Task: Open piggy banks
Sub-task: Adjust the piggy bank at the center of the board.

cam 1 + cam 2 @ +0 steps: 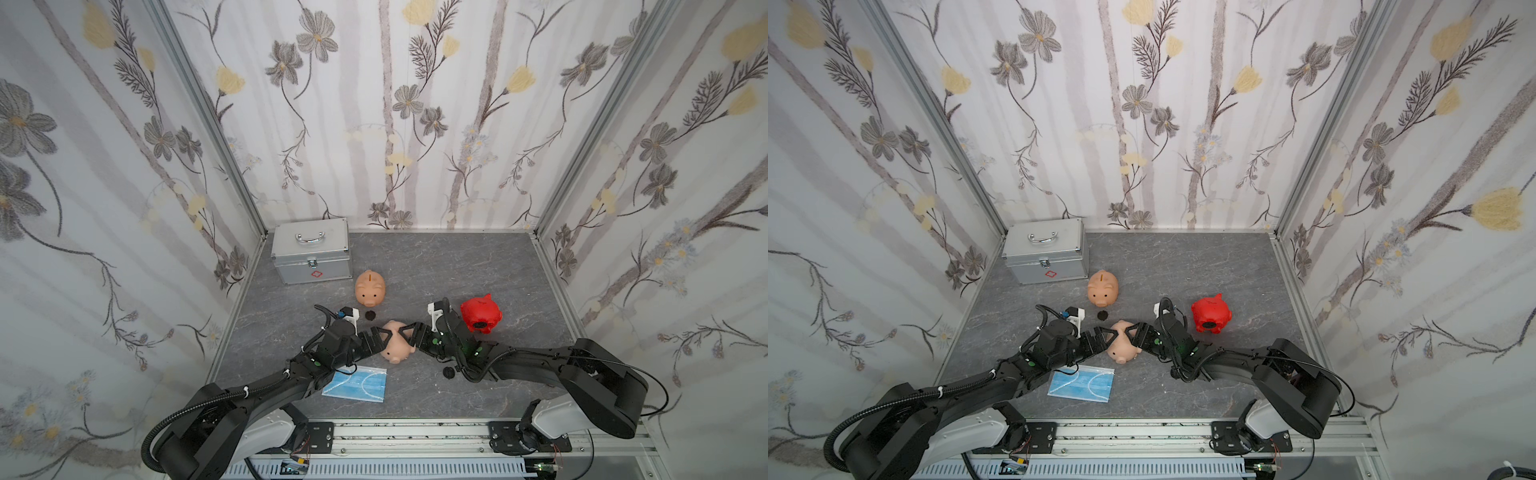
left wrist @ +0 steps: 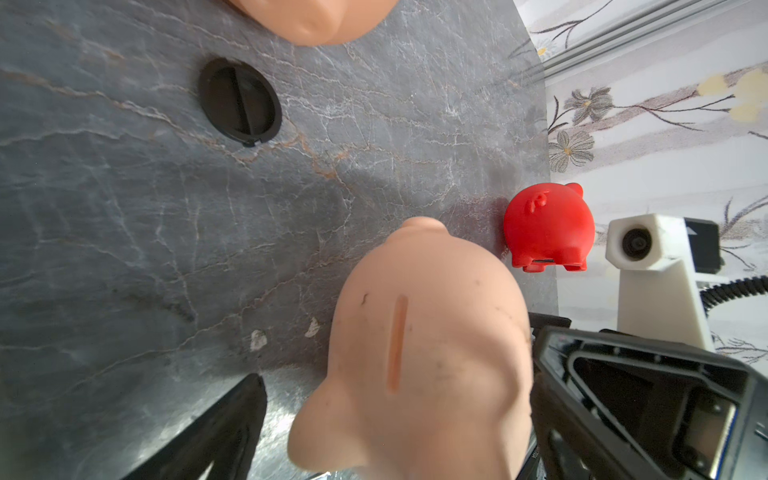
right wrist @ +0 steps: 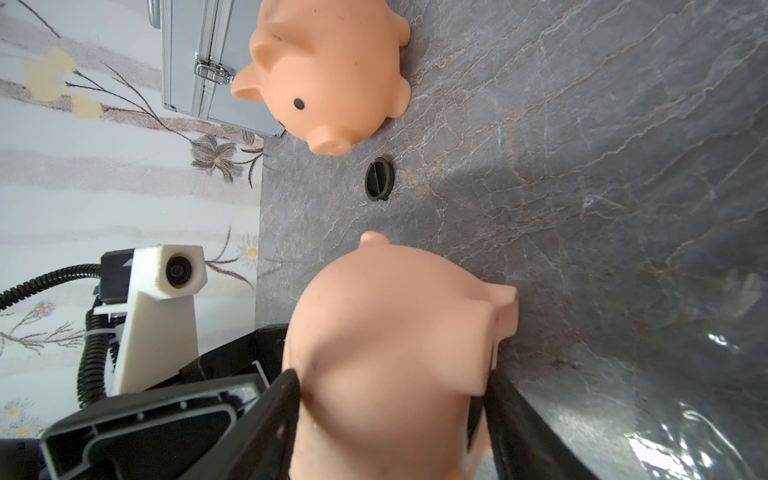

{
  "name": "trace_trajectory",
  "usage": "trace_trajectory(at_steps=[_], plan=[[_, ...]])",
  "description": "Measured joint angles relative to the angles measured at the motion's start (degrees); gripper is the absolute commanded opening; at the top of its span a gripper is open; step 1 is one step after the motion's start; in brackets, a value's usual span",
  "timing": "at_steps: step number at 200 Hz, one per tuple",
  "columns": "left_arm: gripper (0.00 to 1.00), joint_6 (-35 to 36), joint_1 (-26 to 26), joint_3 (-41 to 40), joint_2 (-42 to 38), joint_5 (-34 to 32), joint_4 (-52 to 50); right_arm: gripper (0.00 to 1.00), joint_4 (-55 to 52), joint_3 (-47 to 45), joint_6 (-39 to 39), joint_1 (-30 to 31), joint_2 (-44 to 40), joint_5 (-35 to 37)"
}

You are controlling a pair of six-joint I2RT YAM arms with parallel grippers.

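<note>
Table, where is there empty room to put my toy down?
Biggest bare patch: far side of the table, between the silver case, the red pig and the back wall. Crowded: the middle, around the held pig, far pig, loose plug and face mask.

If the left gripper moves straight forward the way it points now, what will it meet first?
The near pink piggy bank, between the open jaws of the left gripper. Just behind it, probably the right gripper, which grips the same pig.
</note>
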Motion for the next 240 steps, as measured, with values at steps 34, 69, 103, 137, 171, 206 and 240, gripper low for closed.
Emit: trace_trajectory(at_steps=[34,69,103,137,171,206,240], plan=[[1.00,-0.9,0.0,-0.9,0.6,1.2,2.4,0.68,1.0,-0.6,0.6,-0.4,0.0,-0.2],[1.00,-1.5,-0.1,-1.9,0.7,2.1,4.0,0.67,1.2,-0.9,0.7,-0.7,0.0,-0.4],[1.00,-1.8,-0.1,-3.2,0.7,2.3,5.4,0.67,1.1,-0.9,0.9,-0.9,-0.1,-0.3],[1.00,-2.7,-0.1,-4.7,0.9,2.7,7.9,0.66,1.1,-0.9,1.0,-0.9,0.2,-0.3],[1.00,-3.7,-0.1,-5.5,2.4,2.9,11.2,0.66,1.2,-0.9,1.0,-0.9,0.2,-0.3],[0.98,-4.5,-0.1,-5.8,4.8,3.4,15.0,0.65,1.7,-1.4,1.0,-0.9,-0.1,-0.2],[0.92,-4.9,0.0,-5.8,5.6,3.6,16.8,0.67,-0.4,-3.0,0.4,-0.6,-3.7,0.1]])
